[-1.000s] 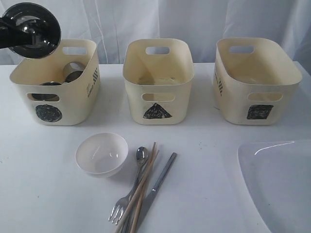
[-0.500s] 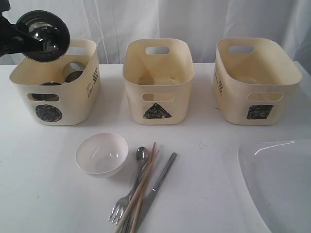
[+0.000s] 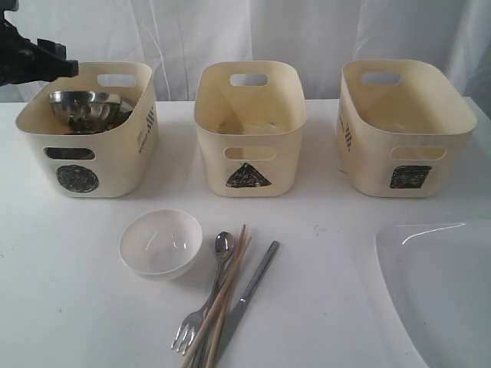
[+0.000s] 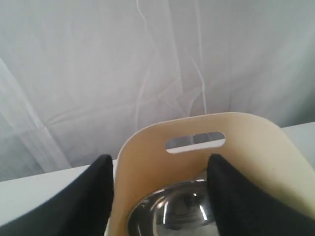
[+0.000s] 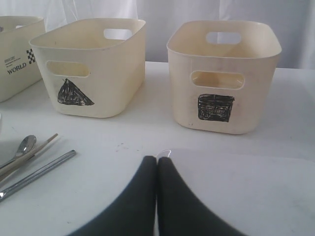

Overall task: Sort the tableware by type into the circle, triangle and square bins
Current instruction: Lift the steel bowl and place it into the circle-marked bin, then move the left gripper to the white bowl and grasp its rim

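The steel bowl (image 3: 84,109) lies tilted inside the circle bin (image 3: 115,165) at the far left. My left gripper (image 3: 67,67) hangs just above that bin's back left rim, open and empty. In the left wrist view the left gripper (image 4: 160,160) has its black fingers (image 4: 98,196) spread on either side of the steel bowl (image 4: 177,211) below. A small white bowl (image 3: 160,243), spoon (image 3: 223,245), fork (image 3: 188,333), chopsticks (image 3: 228,287) and knife (image 3: 255,284) lie on the table in front. My right gripper (image 5: 157,160) is shut and empty over the corner of the white plate (image 5: 246,191).
The triangle bin (image 3: 249,126) and the square bin (image 3: 404,126) stand in a row to the right of the circle bin, both showing nothing inside. The large plate (image 3: 441,291) fills the front right corner. A white curtain hangs behind the white table.
The left gripper held the steel bowl on edge above the circle bin. It has opened, and the bowl now rests in the bin. The right gripper has not moved.
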You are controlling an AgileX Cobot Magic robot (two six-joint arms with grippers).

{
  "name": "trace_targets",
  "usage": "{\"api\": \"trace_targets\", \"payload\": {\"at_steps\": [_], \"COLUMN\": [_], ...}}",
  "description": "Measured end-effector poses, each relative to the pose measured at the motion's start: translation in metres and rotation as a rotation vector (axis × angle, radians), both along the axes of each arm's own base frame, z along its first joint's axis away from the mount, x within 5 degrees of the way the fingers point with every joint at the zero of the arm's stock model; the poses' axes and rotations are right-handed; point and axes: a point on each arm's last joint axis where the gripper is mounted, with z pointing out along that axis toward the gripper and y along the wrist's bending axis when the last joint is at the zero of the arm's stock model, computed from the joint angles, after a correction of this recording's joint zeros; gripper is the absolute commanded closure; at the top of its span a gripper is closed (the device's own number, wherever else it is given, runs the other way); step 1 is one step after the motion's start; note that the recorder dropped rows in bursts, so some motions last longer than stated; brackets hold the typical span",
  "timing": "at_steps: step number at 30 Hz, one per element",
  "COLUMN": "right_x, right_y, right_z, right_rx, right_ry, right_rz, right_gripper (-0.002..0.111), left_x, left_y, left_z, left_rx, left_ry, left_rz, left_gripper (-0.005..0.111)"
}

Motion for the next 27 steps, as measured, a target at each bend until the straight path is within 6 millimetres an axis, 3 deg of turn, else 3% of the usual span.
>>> {"api": "trace_targets", "payload": {"at_steps": [5,7,8,10,12,14,16,21,27], "right_x": [0.0,0.0,0.0,0.0,0.0,0.0,0.0,0.0,0.0], "right_y": [0.0,0.0,0.0,0.0,0.0,0.0,0.0,0.0,0.0], "right_z": [0.0,0.0,0.0,0.0,0.0,0.0,0.0,0.0,0.0], "right_rx": [0.0,0.0,0.0,0.0,0.0,0.0,0.0,0.0,0.0], "right_ry": [0.0,0.0,0.0,0.0,0.0,0.0,0.0,0.0,0.0], "right_rz": [0.0,0.0,0.0,0.0,0.0,0.0,0.0,0.0,0.0], "right_gripper": [0.108,0.108,0.108,0.108,0.108,0.108,0.108,0.108,0.108], "left_x": [-0.031,-0.056,-0.062,-0.078,-0.102,-0.119,-0.13,-0.139,-0.134], "left_y": [0.002,0.009,0.012,0.02,0.028,0.021,-0.002,-0.028,-0.023], "left_z": [0.055,0.079,0.08,0.076,0.055,0.031,0.015,-0.002,-0.027], "left_rx": [-0.045,-0.14,-0.162,-0.194,-0.128,-0.073,-0.178,-0.364,-0.456], "left_ry": [-0.071,-0.006,0.043,0.208,0.541,0.792,0.922,0.922,0.802], "left_rz": [0.009,0.084,0.118,0.225,0.34,0.248,0.019,-0.242,-0.134], "left_gripper": [0.046,0.046,0.046,0.046,0.05,0.054,0.055,0.055,0.055]}}
